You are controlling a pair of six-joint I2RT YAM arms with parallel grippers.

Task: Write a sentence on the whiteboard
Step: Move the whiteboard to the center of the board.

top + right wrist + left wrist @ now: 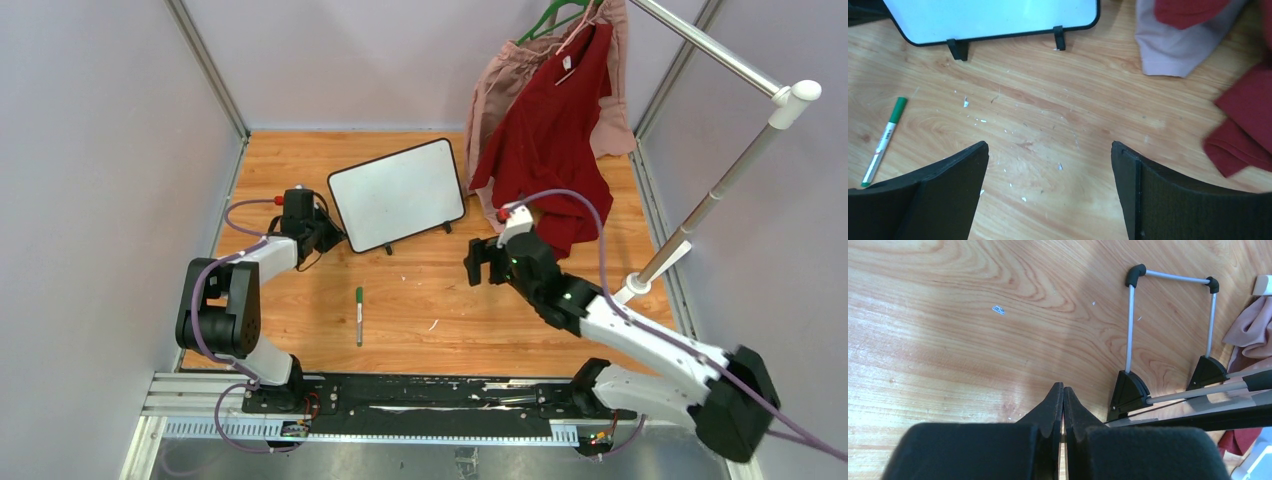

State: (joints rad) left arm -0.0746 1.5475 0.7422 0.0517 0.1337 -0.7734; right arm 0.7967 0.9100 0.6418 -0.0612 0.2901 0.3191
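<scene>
The whiteboard (397,193) stands tilted on its black feet at the back middle of the wooden table, and its white face is blank. No green lettering shows on it. Its lower edge shows in the right wrist view (988,17), its wire stand in the left wrist view (1130,330). A green-capped marker (359,315) lies on the table in front of the board, also seen in the right wrist view (883,142). My left gripper (325,235) is shut and empty at the board's left lower corner (1063,387). My right gripper (480,262) is open and empty over bare wood (1048,150).
A red shirt (550,140) and a pink garment (500,90) hang from a rail (700,45) at the back right and reach down to the table. The rail's white post (690,225) stands at the right. Grey walls enclose the table.
</scene>
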